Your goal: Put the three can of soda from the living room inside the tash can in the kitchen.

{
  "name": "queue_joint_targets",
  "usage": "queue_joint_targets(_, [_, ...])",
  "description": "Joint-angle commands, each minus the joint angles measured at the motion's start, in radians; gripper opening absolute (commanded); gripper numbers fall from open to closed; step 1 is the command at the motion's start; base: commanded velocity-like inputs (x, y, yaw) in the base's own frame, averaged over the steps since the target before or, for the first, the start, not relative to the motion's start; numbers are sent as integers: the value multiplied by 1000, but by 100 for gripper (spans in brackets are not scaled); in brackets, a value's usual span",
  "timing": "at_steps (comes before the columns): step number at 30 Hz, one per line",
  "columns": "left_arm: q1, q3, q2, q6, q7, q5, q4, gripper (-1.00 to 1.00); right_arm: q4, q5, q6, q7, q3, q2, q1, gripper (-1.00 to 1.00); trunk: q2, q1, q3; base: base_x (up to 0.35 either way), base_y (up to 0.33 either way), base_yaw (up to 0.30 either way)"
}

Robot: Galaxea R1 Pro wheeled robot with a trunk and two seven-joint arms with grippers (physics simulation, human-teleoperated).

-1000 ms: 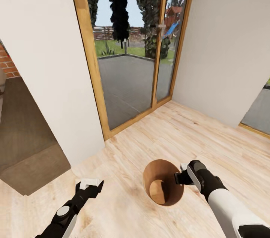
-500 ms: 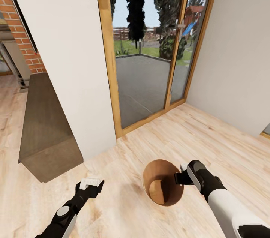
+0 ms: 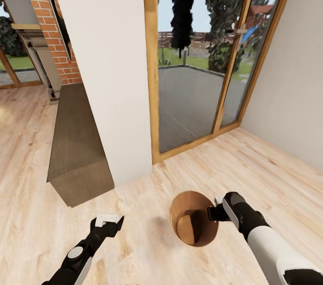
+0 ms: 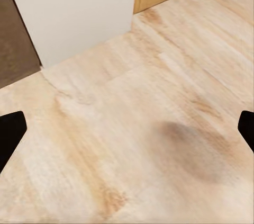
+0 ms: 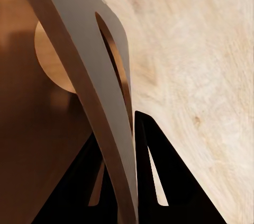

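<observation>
The tash can sits low in the frame, just right of centre, held above the pale wooden floor, its brown inside bare. The right hand is pinching the bin's rim on its right side; in the right wrist view the grey wall runs between the dark fingers. The left hand hangs at lower left over the boards, fingers spread wide, holding nothing. A glass door fills the upper middle, with a white wall to its left.
</observation>
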Motion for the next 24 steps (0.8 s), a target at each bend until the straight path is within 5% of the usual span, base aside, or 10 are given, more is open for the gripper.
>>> queue_joint_targets(1, [0, 0, 0, 0, 0, 0, 0, 100, 0, -19, 0, 7, -2, 0, 0, -100, 0, 0, 0, 0, 0, 245])
queue_joint_targets(24, [0, 0, 0, 0, 0, -1, 1, 100, 0, -19, 0, 7, -2, 3, 0, -100, 0, 0, -7, 0, 0, 244])
